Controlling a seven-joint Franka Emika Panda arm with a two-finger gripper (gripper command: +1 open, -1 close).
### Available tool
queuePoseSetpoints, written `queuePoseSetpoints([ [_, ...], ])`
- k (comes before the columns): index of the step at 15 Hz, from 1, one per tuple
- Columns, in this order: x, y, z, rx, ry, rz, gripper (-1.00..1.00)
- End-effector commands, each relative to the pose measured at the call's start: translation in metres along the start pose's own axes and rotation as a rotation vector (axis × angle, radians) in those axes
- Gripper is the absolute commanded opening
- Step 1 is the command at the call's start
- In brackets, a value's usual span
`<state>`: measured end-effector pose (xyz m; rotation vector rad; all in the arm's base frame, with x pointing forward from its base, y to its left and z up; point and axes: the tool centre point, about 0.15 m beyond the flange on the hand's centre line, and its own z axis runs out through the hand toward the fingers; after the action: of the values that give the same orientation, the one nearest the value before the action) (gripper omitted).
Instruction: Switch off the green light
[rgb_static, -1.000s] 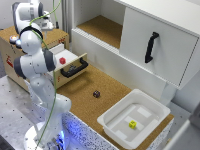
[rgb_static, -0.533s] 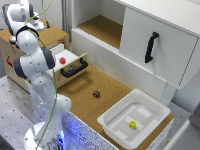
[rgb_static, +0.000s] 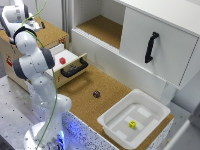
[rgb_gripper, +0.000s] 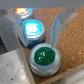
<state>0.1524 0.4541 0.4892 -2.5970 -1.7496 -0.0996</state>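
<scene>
Above the button row: the wrist view looks straight down on three round push buttons on a cork-topped surface, so the arm appears to be lining up for a press.
Green button (rgb_gripper: 46, 55): the nearest to the camera, dark green in a pale ring; whether it glows cannot be told.
Blue button (rgb_gripper: 32, 28): just beside the green button, lit bright.
Orange button (rgb_gripper: 22, 10): beyond the blue button, partly cut off by the frame edge, lit.
Gripper (rgb_gripper: 39, 31): two fingers reach down on either side of the green button's far edge, one finger (rgb_gripper: 56, 27) bluish from the light; they stand apart with nothing between them.
Arm (rgb_static: 35, 62): in the exterior view it folds back over the wooden box (rgb_static: 11, 59), which hides the buttons there.
Open drawer (rgb_static: 72, 67): beside the wooden box, red item inside; not part of the task.
White tray (rgb_static: 115, 129): well away from the green button.
Judgement: the press looks not yet made; the fingers probably need to drop onto the green cap.
</scene>
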Motion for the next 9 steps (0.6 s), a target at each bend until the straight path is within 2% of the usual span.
queuePoseSetpoints([
  [1,0.000,0.007,0.016,0.024,0.022,-0.002,-1.00],
  [9,-0.004,0.023,0.041,0.017,0.009,0.041,-1.00],
])
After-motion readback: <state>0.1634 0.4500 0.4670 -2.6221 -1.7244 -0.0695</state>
